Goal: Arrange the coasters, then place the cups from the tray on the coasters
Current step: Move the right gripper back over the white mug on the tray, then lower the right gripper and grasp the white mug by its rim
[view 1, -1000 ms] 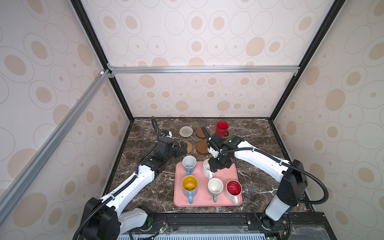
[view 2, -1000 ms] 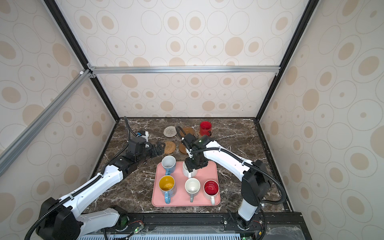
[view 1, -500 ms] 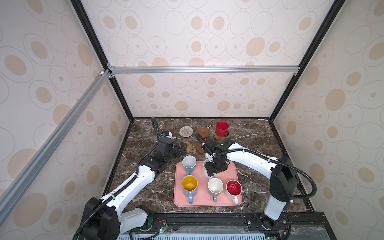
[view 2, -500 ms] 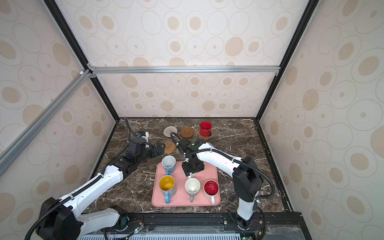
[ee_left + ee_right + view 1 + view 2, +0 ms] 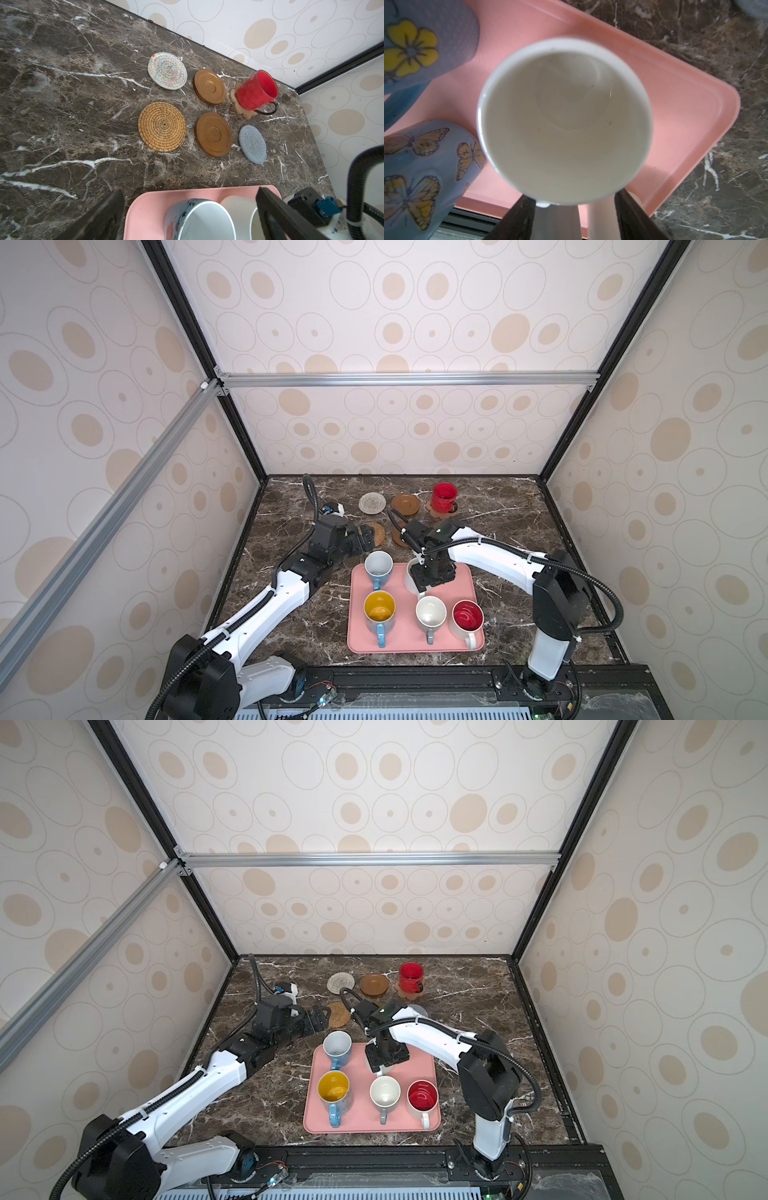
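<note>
Marble surface (image 5: 498, 506) holds the coasters (image 5: 162, 126) in two rows at twelve o'clock of the pink tray (image 5: 467, 572), so the right pincer (image 5: 575, 220) straddles the handle of the white mug (image 5: 564, 116) standing on that tray, seemingly to lift it, clamped or not I cannot tell, while the left pincer (image 5: 189, 194) hovers agape at ten o'clock.

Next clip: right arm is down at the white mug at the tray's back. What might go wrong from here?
1. The right end effector seems to straddle only the handle of the white mug; lifted so, the mug may tilt or slip.
2. A second white mug stands just in front; a swing might knock it.
3. The left end effector hangs open near the rattan coaster, possibly in the carrying path.
</note>
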`<state>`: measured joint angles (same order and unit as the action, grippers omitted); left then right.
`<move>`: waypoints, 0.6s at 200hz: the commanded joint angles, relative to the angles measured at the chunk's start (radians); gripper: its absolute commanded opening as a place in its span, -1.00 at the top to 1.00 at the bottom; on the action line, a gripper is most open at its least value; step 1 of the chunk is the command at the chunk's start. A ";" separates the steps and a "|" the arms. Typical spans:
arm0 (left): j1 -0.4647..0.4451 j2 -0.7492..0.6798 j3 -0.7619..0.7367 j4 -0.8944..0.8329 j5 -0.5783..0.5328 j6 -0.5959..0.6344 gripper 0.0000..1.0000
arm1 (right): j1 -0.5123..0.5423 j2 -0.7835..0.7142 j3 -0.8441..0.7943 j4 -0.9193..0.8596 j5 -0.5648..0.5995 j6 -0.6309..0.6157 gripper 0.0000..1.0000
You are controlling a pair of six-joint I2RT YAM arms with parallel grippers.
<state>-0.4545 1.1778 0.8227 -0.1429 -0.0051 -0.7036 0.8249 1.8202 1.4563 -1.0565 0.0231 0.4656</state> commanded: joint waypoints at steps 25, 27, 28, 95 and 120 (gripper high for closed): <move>0.005 -0.023 -0.004 0.009 -0.008 0.013 -1.00 | -0.006 0.001 -0.028 -0.022 0.105 0.013 -0.28; 0.005 -0.023 -0.005 0.008 -0.008 0.014 -1.00 | -0.008 0.001 -0.028 -0.022 0.106 0.013 -0.28; 0.005 -0.023 -0.005 0.008 -0.008 0.014 -1.00 | -0.008 0.001 -0.028 -0.023 0.107 0.013 -0.28; 0.005 -0.027 -0.007 0.004 -0.012 0.011 -1.00 | -0.034 -0.023 -0.075 0.030 0.122 -0.022 -0.19; 0.006 -0.026 -0.003 0.005 -0.012 0.005 -1.00 | -0.034 -0.034 -0.105 0.085 0.100 -0.049 -0.15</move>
<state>-0.4545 1.1702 0.8135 -0.1436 -0.0055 -0.7040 0.7921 1.8137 1.3773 -1.0142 0.1127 0.4442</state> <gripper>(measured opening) 0.999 0.584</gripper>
